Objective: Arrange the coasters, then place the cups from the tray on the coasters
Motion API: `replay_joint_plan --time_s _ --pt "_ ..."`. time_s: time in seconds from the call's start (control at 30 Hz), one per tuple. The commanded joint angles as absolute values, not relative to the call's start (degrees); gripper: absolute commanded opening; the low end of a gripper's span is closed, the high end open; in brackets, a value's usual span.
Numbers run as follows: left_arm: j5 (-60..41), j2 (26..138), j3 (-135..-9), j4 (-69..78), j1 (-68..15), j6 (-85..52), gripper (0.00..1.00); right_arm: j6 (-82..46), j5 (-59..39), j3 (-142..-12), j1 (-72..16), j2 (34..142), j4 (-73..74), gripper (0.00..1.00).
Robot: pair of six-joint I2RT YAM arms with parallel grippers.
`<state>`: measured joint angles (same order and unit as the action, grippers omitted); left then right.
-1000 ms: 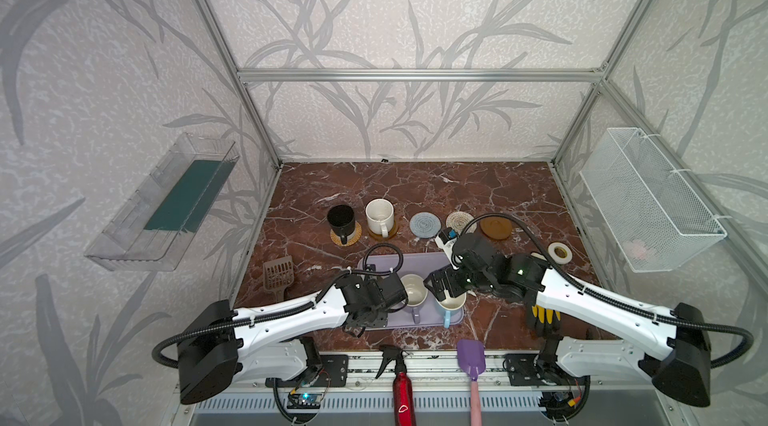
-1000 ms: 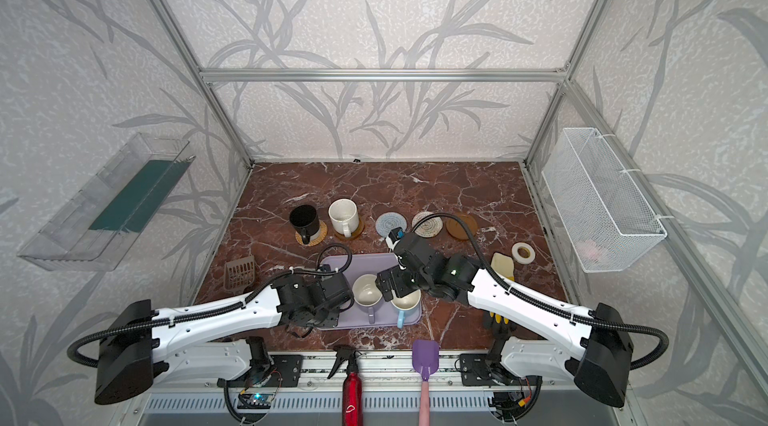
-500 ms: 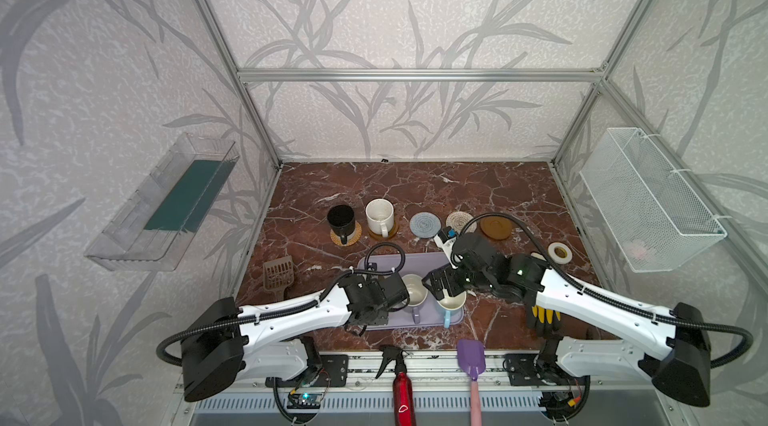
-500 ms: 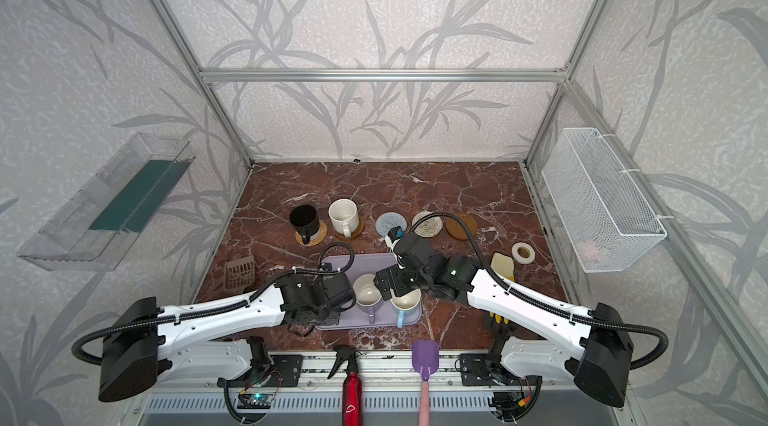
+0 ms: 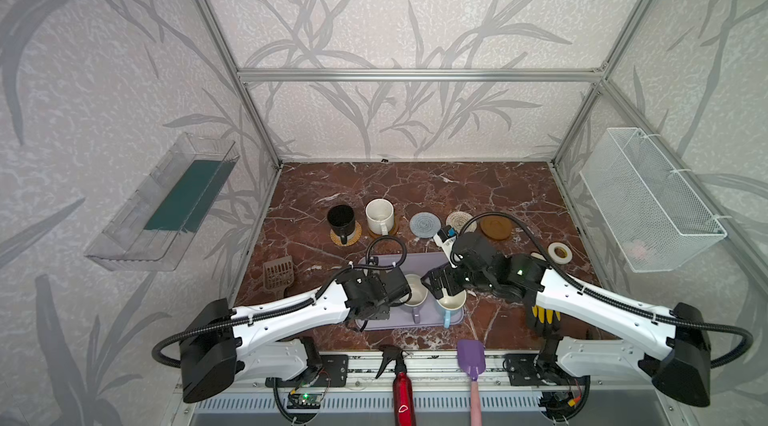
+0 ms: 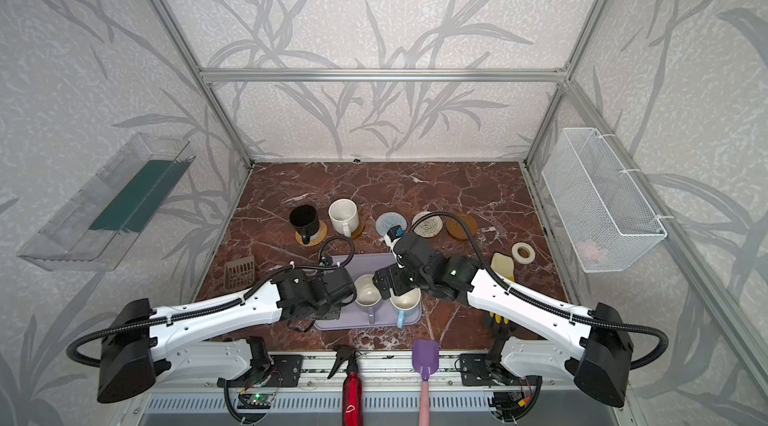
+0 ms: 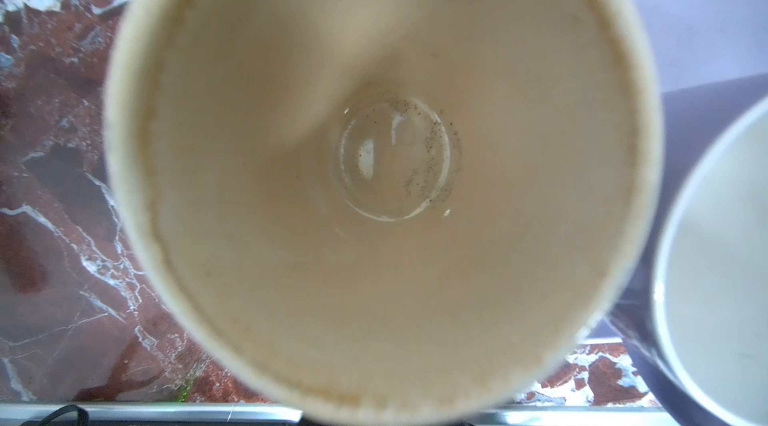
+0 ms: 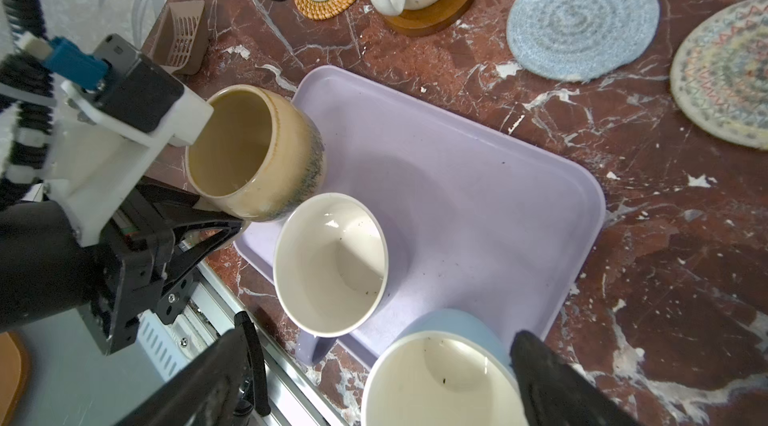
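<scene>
My left gripper (image 5: pixel 400 294) is shut on the squat cream-yellow cup (image 8: pixel 253 153), which tilts over a corner of the lavender tray (image 8: pixel 478 203). That cup's inside (image 7: pixel 382 178) fills the left wrist view and hides the jaws. The lavender cup (image 5: pixel 415 296) and the light blue cup (image 5: pixel 451 304) stand on the tray. My right gripper (image 8: pixel 382 395) is open, one finger on each side of the light blue cup (image 8: pixel 436 374). The black cup (image 5: pixel 340 218) sits on the rattan coaster (image 5: pixel 351 236), and the speckled white cup (image 5: pixel 379 216) on an amber one. Grey-blue (image 5: pixel 424 225), cream spiral (image 5: pixel 459 220) and amber (image 5: pixel 496 228) coasters lie bare.
A brown scoop (image 5: pixel 279 274) lies left of the tray and a white tape roll (image 5: pixel 560 252) to the right. A red bottle (image 5: pixel 402 382) and a purple spatula (image 5: pixel 471 357) lie at the front rail. A wire basket (image 5: pixel 648 199) hangs on the right wall.
My left gripper has closed on the cream-yellow cup and begun to lift it. The right arm has stayed put, open over the light blue cup.
</scene>
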<state>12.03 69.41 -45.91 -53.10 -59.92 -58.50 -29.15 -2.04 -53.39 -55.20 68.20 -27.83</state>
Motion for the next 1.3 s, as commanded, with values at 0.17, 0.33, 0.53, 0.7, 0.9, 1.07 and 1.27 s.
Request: replay_joint_plan --time_s 0.17,0.33,0.53,0.7,0.9,1.07,1.27 --pt "17.7 66.8 -51.8 -57.7 -58.9 -57.7 0.0 -29.5 -3.3 -54.0 -55.2 68.3 -23.8 0.99" --pt "18.6 66.3 -54.4 -60.6 -56.3 -55.6 0.0 -30.4 -5.7 -55.5 -54.1 69.2 -22.4 0.99" --pt "18.2 66.4 -59.5 -61.0 -53.8 -52.1 0.0 -34.1 -9.1 -56.5 -50.4 70.7 -19.9 0.99" --pt "17.7 69.1 -64.3 -60.3 -52.9 -49.7 0.0 -33.9 -9.4 -57.3 -48.7 71.1 -18.2 0.99" --pt "17.6 72.2 -69.5 -61.6 -52.0 -47.3 0.0 -33.4 -11.1 -59.2 -45.2 72.1 -20.4 0.99" --pt "16.4 74.7 -74.2 -61.4 -50.4 -44.3 0.0 -32.2 -11.8 -60.9 -41.9 72.3 -22.2 0.99" --pt "16.3 78.4 -78.6 -58.8 -49.8 -42.7 0.0 -31.3 -10.7 -63.3 -38.5 74.0 -25.5 0.99"
